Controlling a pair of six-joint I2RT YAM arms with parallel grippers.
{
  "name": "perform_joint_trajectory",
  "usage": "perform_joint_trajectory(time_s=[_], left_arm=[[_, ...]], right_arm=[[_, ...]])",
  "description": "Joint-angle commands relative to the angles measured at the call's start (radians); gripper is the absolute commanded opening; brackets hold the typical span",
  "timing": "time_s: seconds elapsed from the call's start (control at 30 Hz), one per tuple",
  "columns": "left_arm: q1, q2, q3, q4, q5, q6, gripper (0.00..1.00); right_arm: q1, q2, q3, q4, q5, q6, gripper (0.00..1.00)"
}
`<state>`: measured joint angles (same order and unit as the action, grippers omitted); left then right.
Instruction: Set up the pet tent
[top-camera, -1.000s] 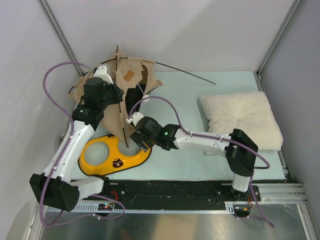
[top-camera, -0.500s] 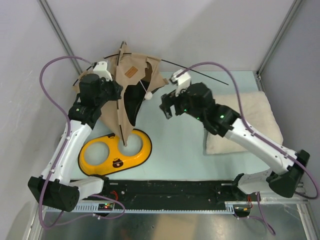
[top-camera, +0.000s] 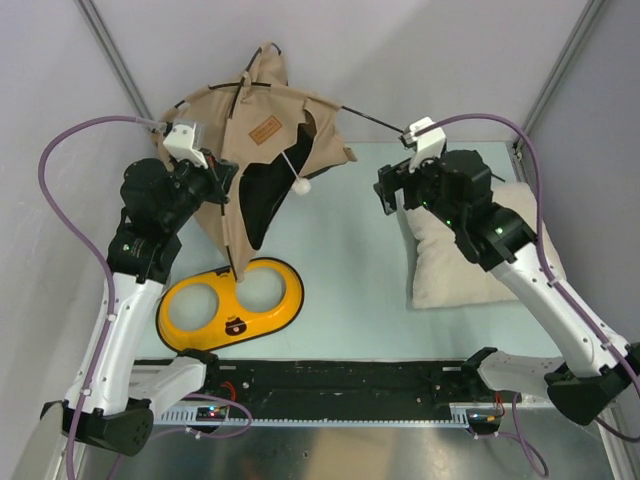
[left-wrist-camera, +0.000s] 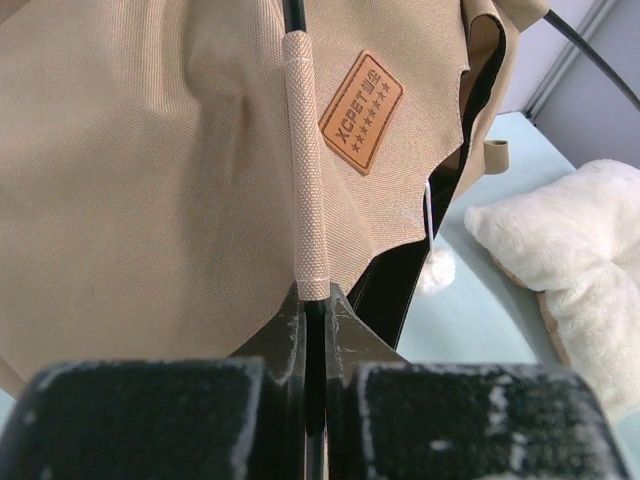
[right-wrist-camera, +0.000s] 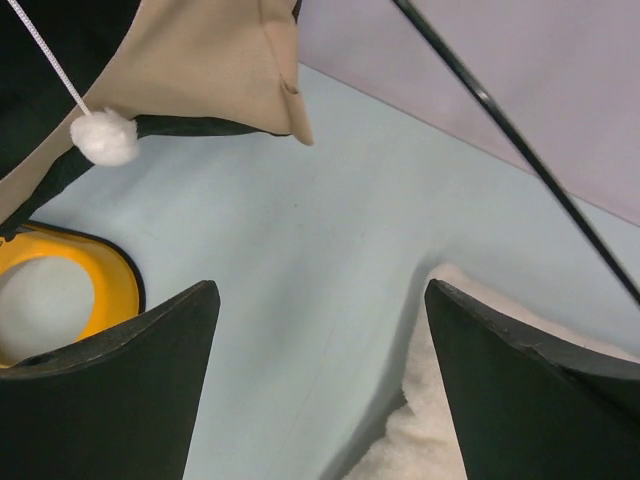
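Rear-left, woven tan pet tent (top-camera: 250, 130), L pincer (left-wrist-camera: 312, 318) clamped on its thin pole (left-wrist-camera: 293, 12), R pincer (right-wrist-camera: 318, 292) apart

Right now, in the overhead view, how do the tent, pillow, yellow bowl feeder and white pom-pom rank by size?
1. pet tent, though raised nearer the camera.
2. cream pillow, partly hidden by the right arm.
3. yellow feeder.
4. white pom-pom, by far the smallest.

Pale grey walls (top-camera: 420, 50), aluminium corner posts (top-camera: 118, 62) — light blue tabletop (top-camera: 350, 270)
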<state>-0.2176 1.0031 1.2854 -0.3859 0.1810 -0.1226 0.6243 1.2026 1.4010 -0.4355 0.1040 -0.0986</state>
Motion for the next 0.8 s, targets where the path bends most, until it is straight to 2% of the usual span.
perform_joint_trajectory(time_s=[0.0,0.13,0.27,0.43,0.6,0.77], left_arm=[[0.017,-0.015,0.053,0.080,0.083,0.083,0.00],[0.038,0.010,0.069,0.068,0.161,0.116,0.00],[0.112,0.048,0.083,0.063,0.291,0.140,0.00],[0.185,0.079,0.088,0.061,0.431,0.163,0.00],[0.254,0.096,0.086,0.062,0.566,0.193,0.00],[0.290,0.093,0.065,0.061,0.630,0.282,0.00]], right_arm=[[-0.027,-0.095,-0.008,-0.029,-0.030,-0.028,0.89],[-0.043,-0.145,-0.036,-0.064,-0.028,0.006,0.89],[-0.070,-0.174,-0.074,-0.110,-0.006,0.077,0.89],[-0.109,-0.187,-0.123,-0.222,-0.017,0.242,0.87],[-0.116,-0.212,-0.165,-0.278,0.072,0.220,0.87],[-0.121,-0.218,-0.167,-0.333,0.187,0.217,0.85]])
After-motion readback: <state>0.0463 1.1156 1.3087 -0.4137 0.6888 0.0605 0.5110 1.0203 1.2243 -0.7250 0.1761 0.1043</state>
